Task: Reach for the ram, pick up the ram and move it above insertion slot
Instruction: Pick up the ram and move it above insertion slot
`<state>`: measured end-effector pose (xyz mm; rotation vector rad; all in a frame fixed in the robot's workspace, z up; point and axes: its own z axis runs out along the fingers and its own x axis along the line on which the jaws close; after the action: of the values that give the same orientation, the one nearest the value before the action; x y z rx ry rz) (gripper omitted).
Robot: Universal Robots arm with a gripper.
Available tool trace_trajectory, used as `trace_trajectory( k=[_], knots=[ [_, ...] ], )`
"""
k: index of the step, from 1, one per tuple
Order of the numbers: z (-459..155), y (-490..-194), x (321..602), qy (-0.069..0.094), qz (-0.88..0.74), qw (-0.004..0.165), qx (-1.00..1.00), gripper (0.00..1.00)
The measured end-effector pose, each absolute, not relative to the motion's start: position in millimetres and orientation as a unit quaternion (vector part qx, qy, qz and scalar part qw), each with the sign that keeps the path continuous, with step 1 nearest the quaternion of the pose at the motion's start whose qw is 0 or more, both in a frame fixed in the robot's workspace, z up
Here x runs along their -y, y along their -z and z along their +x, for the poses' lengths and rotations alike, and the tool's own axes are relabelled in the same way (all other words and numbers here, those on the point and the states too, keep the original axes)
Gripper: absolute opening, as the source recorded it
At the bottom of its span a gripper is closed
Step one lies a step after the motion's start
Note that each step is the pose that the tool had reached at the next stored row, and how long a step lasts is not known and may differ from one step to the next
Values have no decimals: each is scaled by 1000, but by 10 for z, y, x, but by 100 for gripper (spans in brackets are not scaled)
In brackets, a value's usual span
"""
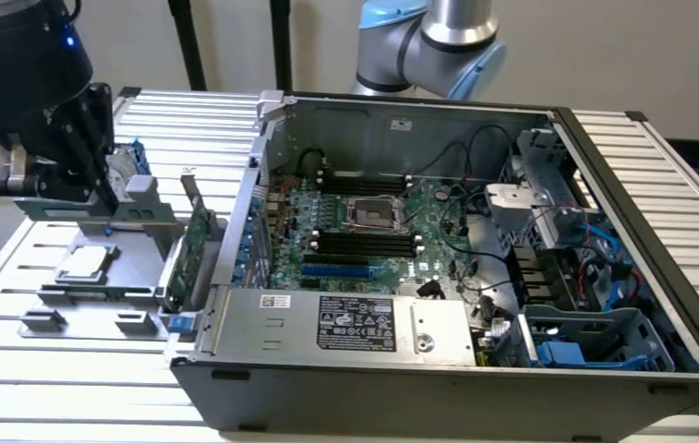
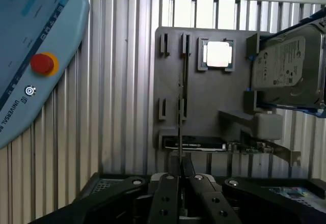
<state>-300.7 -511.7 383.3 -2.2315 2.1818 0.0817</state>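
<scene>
A ribbed aluminium table (image 1: 29, 369) carries a large black and silver open computer case (image 1: 448, 369) on the exterior view's right, its green motherboard (image 1: 436, 231) facing up. A silver and pale blue robot arm (image 1: 429, 46) rises behind the case. To the case's left lies a flat grey parts tray (image 2: 209, 96), and the wrist view takes in a pale blue teach pendant with a red button (image 2: 43, 63). On the tray are a silver hard drive in a blue frame (image 2: 282, 66), a green expansion card with a metal bracket (image 1: 195, 249) and a square silver processor (image 2: 219, 54). The black gripper (image 2: 181, 178) hangs over this tray; its fingers are clamped. The ram (image 2: 180, 132), a thin stick seen edge-on, is held in the gripper's fingers above the tray, well apart from the long black insertion slot (image 1: 362, 242) on the motherboard.
</scene>
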Motion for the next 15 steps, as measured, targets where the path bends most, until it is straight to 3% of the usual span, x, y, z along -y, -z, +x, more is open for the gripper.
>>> trace_trajectory(
  k=[7, 15],
  knots=[
    [-2693, -4025, 5117, -27, -715, 11, -699, 13],
    [-2330, -4054, 5116, -28, -715, 12, -699, 13]
  ],
)
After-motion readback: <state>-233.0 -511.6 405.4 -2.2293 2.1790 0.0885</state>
